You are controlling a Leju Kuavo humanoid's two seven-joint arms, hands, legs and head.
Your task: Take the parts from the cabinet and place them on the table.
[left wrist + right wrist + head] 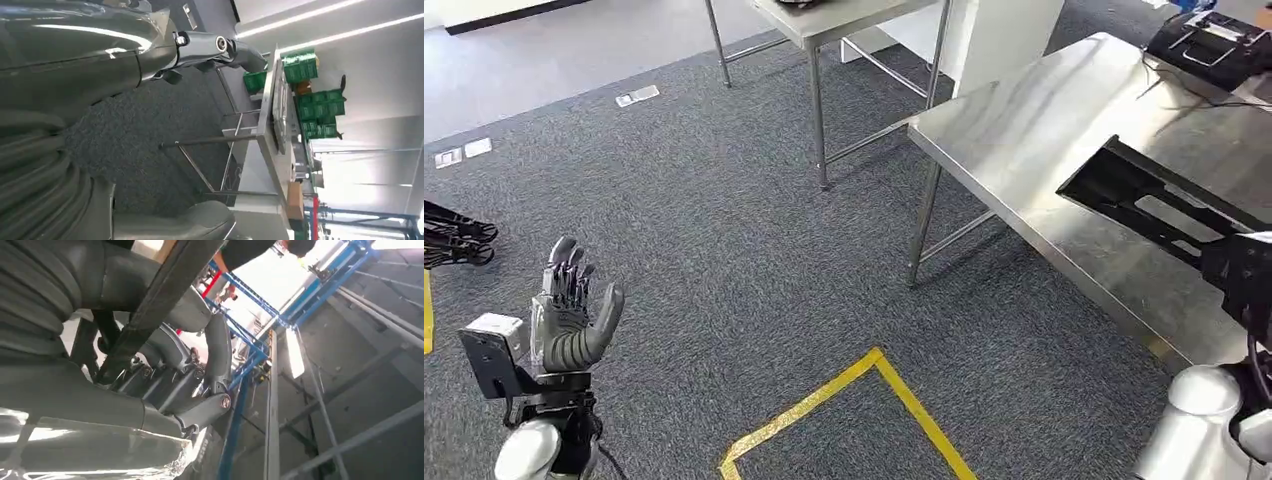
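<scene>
The part (pixel 1146 195), a black frame-like piece, is held in the right hand (pixel 1239 275) above the steel table (pixel 1034 130). The left hand (pixel 569 310) is raised over the carpet, fingers apart and empty. This looks like the placing step; next, lower the part flat onto the table and let go.

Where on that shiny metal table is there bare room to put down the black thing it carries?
The steel table is bare across its near-left corner and middle, between its front edge and the long black frame part held by the right hand. At the far edge lies only the cable of a black case standing beyond the table. The left hand hangs free over the carpet.
</scene>
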